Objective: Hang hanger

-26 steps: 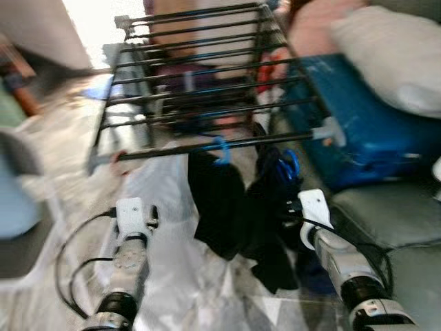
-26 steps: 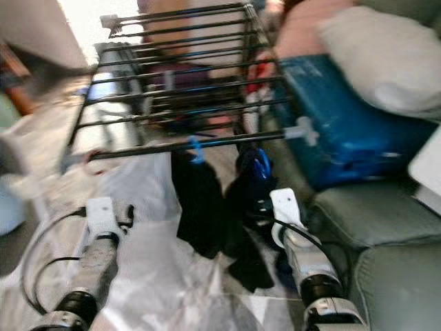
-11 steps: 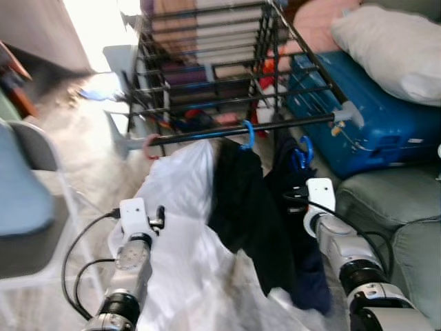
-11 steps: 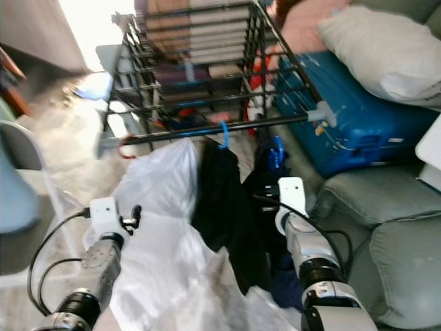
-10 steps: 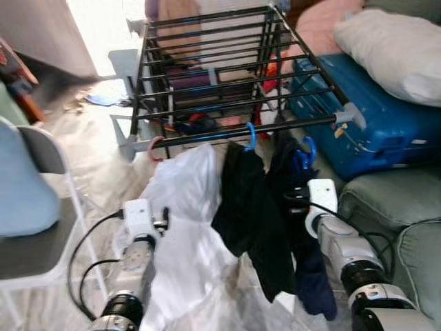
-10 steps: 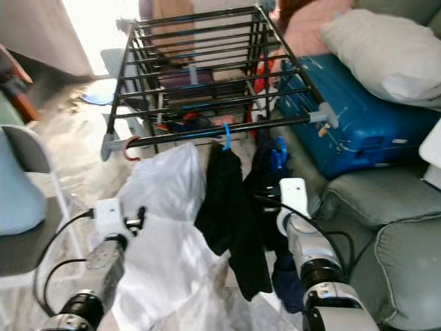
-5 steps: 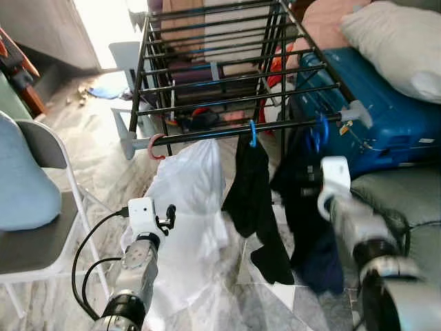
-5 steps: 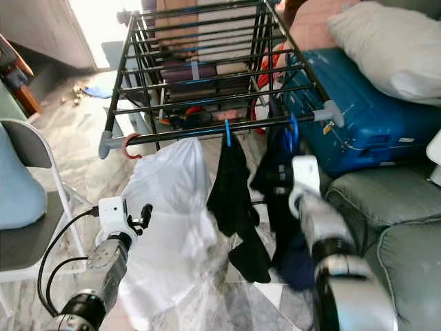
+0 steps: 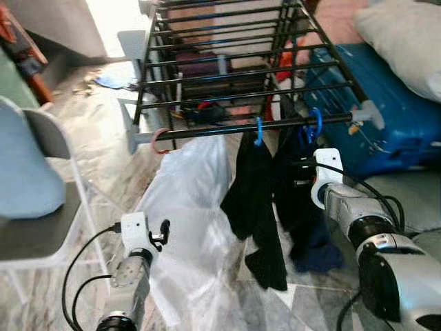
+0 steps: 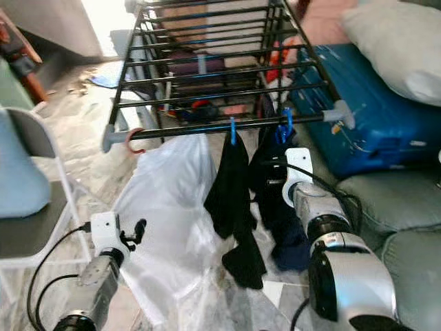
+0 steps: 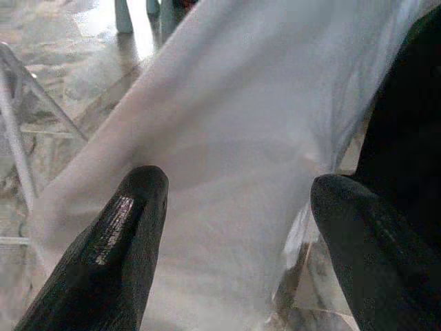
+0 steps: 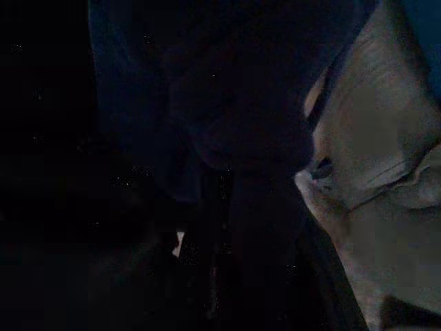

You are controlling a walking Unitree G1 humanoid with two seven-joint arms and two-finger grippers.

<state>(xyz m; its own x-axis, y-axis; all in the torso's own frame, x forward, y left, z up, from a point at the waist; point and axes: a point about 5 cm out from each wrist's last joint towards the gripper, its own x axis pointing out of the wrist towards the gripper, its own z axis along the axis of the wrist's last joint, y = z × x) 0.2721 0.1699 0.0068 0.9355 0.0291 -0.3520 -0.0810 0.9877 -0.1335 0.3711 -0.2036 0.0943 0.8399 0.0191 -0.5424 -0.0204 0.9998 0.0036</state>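
Blue hanger (image 9: pixel 315 123) raised onto rack rail (image 9: pixel 207 129); right claw (image 9: pixel 303 174) grip unclear; marble floor (image 9: pixel 103 124).

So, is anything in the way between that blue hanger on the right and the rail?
Nothing visible does. The blue hanger with the dark garment sits right at the rack's front rail, beside the black garment's hanger. Whether it's hooked on, I can't tell. The right hand is against that garment.
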